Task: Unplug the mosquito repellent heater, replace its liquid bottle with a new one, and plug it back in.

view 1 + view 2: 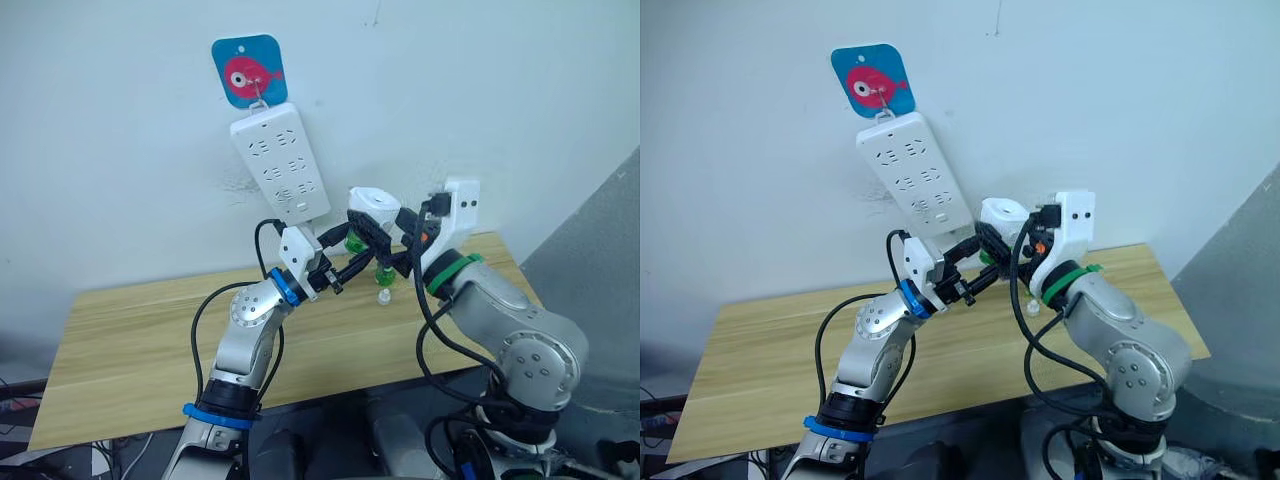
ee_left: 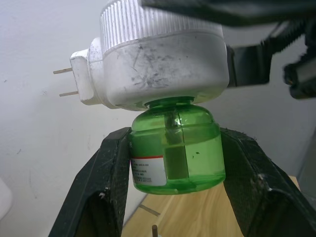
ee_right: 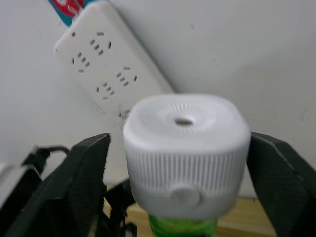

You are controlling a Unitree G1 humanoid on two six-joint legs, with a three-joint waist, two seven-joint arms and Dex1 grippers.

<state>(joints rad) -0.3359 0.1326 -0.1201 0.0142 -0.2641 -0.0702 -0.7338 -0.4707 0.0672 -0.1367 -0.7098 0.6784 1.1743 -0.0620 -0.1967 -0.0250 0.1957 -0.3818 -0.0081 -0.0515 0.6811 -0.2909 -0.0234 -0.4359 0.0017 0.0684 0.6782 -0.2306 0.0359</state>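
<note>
White plastic heater (image 2: 163, 59) was off the power strip (image 1: 280, 160) and held in mid-air above the counter's (image 1: 140, 330) far edge, just right of the strip's lower end. Right hand (image 3: 183, 163) was closing on the heater's ribbed body, one black finger each side. Left hand (image 2: 175, 163) was closed on the green bottle (image 2: 177, 148) hanging from the heater's underside, fingers pressed to both bottle walls.

Step, as I read it: unplug done, bottle swap in progress. Couldn't tell whether this was the spent bottle coming out or the new one going in. Liquid level looked high, so possibly the new one.

Next move would call for twisting the bottle about its neck axis while the right hand held the heater rigid, keeping bottle and socket coaxial so the threads don't bind. After that, line the two prongs (image 2: 64, 81) up with a free socket on the strip.

Materials:
- Heater: rounded white plastic, scuffed, ribbed cap with a centre vent hole, two flat metal prongs projecting from one side.
- Bottle: translucent green plastic, squat cylinder with rounded shoulders, wick visible inside, white-and-red label on one side. Smooth, could slip under torque.
- Strip: long white plastic, hung tilted on the wall from a hook on a blue fish sticker (image 1: 249, 70).
- Counter: light wood grain, with a second green bottle (image 1: 384, 276) and a small clear piece (image 1: 384, 296) near its far edge.
</note>
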